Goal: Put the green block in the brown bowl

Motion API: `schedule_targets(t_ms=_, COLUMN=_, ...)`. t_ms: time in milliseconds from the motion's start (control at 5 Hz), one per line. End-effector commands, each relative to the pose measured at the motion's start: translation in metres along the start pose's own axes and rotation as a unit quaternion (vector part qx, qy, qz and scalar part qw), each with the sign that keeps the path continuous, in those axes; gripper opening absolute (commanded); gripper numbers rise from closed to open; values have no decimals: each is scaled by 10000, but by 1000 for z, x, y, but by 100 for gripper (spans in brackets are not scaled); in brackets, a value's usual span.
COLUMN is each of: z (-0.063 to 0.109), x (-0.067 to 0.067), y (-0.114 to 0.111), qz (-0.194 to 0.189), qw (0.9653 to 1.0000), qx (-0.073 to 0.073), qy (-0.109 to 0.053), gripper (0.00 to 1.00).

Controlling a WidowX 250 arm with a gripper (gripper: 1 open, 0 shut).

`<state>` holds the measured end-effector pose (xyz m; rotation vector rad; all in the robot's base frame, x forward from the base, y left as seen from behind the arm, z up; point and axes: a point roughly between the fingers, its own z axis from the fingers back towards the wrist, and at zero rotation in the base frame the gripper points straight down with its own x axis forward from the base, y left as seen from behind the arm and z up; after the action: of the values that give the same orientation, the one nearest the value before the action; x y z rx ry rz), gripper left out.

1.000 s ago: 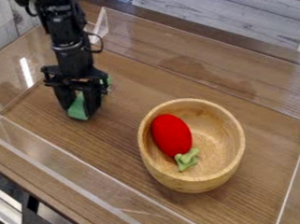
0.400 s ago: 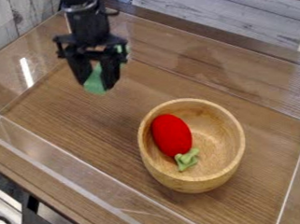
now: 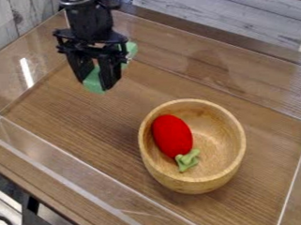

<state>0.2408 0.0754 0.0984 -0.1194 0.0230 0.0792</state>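
From the one camera I have, my gripper (image 3: 96, 77) hangs in the upper left, pointing straight down, with its black fingers (image 3: 80, 70) closed on the green block (image 3: 94, 82), which shows between them and pokes out a little below, clear of the wooden table (image 3: 227, 78). The brown bowl (image 3: 229, 130) sits on the table down and to the right of it, well apart from the gripper, and it already holds a red vegetable (image 3: 172, 135) with a small green stem (image 3: 188, 161) toward the near rim. The job, as I judge it, is at the carry stage: block lifted, bowl not yet reached. What worries me is the grip (the block looks pinched near one end, though I cannot tell how squarely), so a quick swing across could let it twist or slip out short of the bowl. The vegetable fills much of the bowl's left half, so a release over that side could bounce the block off it and over the rim; I would aim for the open right side. Coming in too low could also clip the thick rim and shove the bowl.
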Motion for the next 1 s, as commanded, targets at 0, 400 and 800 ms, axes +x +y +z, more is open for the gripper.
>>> schedule_targets(t_ms=0, z=20, x=5, y=-5, qz=-6, qw=9998, qx=57, qy=-181, gripper=0)
schedule_targets(t_ms=400, z=27, x=5, y=-8, qz=165, qw=9998, qx=40, qy=-96, gripper=0)
schedule_targets(t_ms=800, z=-12, x=9, y=8, qz=275, qw=9996, qx=6, qy=-49, gripper=0)
